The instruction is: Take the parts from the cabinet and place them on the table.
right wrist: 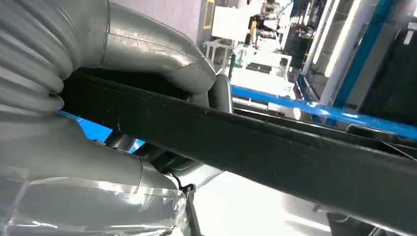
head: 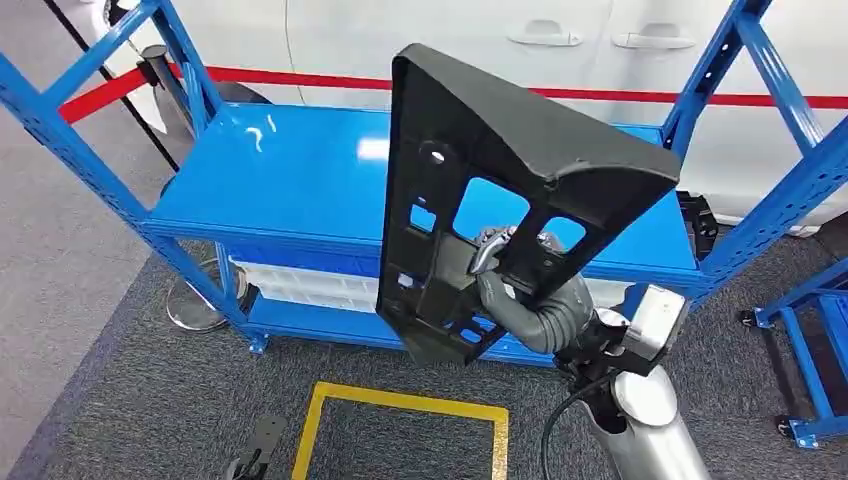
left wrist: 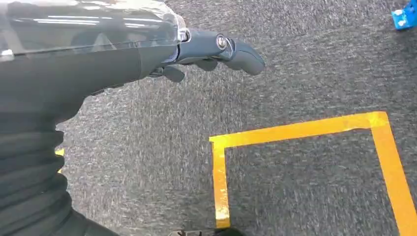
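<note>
My right hand (head: 520, 290) grips a large black plastic part (head: 480, 170), a flat panel with several cut-out windows, held upright and raised in front of the blue cabinet (head: 280, 170). In the right wrist view the part (right wrist: 275, 147) runs as a dark bar across the picture, clamped between my thumb (right wrist: 147, 54) and the fingers beneath. My left hand (left wrist: 211, 49) hangs low over the grey carpet with its fingers loosely extended and nothing in them. The cabinet's top shelf is bare blue metal.
A yellow taped square (head: 400, 430) marks the carpet in front of the cabinet. White bins (head: 300, 285) sit on the cabinet's lower shelf. A red barrier strap (head: 300, 78) and a white car (head: 560, 40) stand behind. Another blue frame (head: 810, 330) is at the right.
</note>
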